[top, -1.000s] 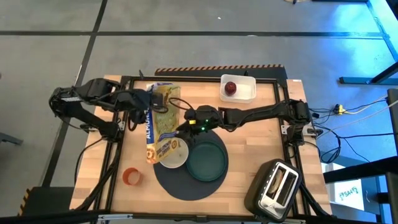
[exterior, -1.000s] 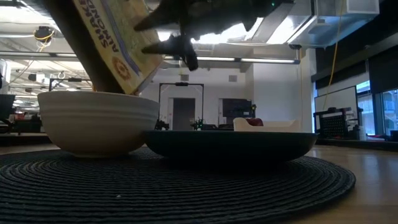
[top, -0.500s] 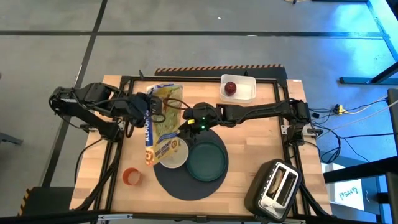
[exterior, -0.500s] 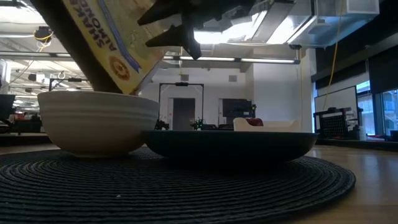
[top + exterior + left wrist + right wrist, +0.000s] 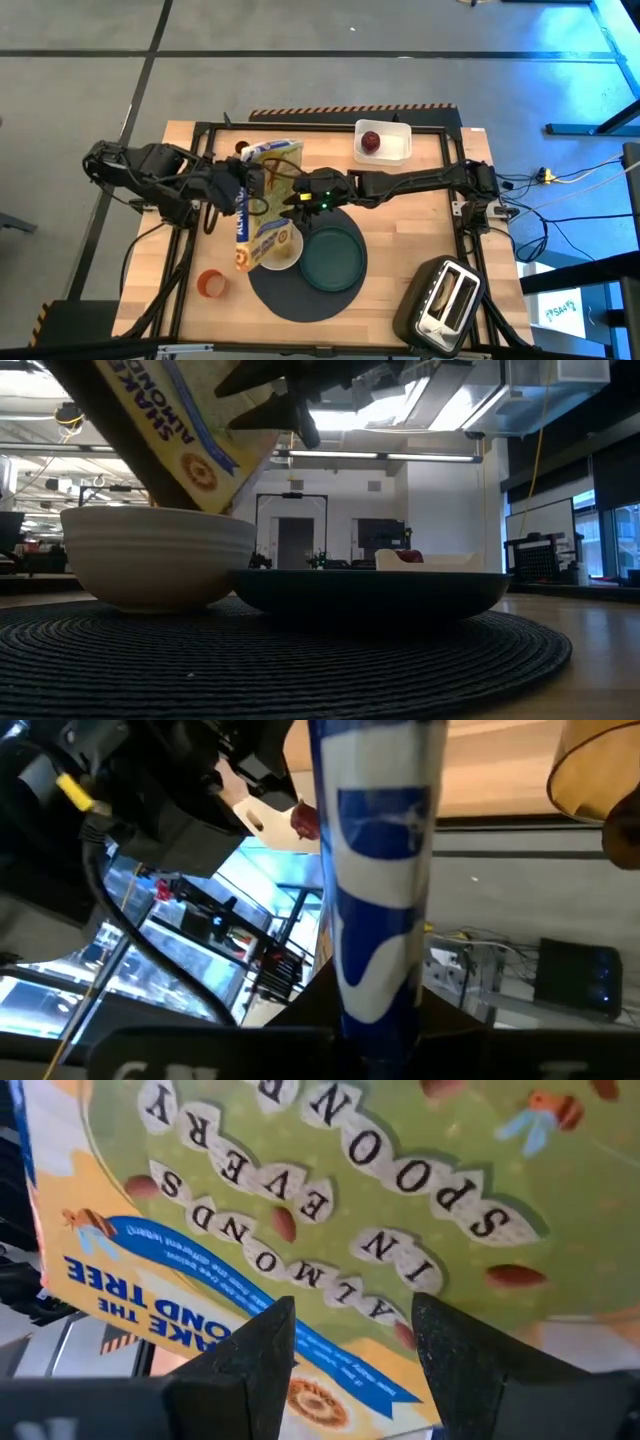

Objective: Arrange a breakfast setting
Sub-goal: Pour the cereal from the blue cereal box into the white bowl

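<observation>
My left gripper point(image 5: 236, 188) is shut on the blue cereal box point(image 5: 262, 205), which slants with its lower end in the white bowl point(image 5: 283, 250). The bowl and the teal plate point(image 5: 332, 258) sit on the round dark-grey placemat point(image 5: 300, 292). My right gripper point(image 5: 292, 198) is open beside the box's green face point(image 5: 330, 1200); I cannot tell whether it touches it. The orange cup point(image 5: 211, 284) stands near the table's front left. The dark-red fruit point(image 5: 371, 141) lies in a white tray at the far edge. The spoon is out of view. My left gripper holds the cereal box at its narrow blue-and-white side point(image 5: 380, 980), roughly halfway along its length, coming slanted downward from the table's left. The fingers themselves are hidden below the wrist picture's edge. The box is lifted and tilted, its lower end point(image 5: 175, 495) dipping behind the bowl's rim.
The black-and-silver toaster point(image 5: 440, 300) stands at the near right corner. The white tray point(image 5: 395, 145) sits at the far edge. Bare wood lies between the plate and the toaster and around the cup.
My left gripper has moved toward the table's right and near edge with the cereal box. The box's upper part has shifted right while its lower end has stayed in the bowl. My right gripper has stayed beside the box.
</observation>
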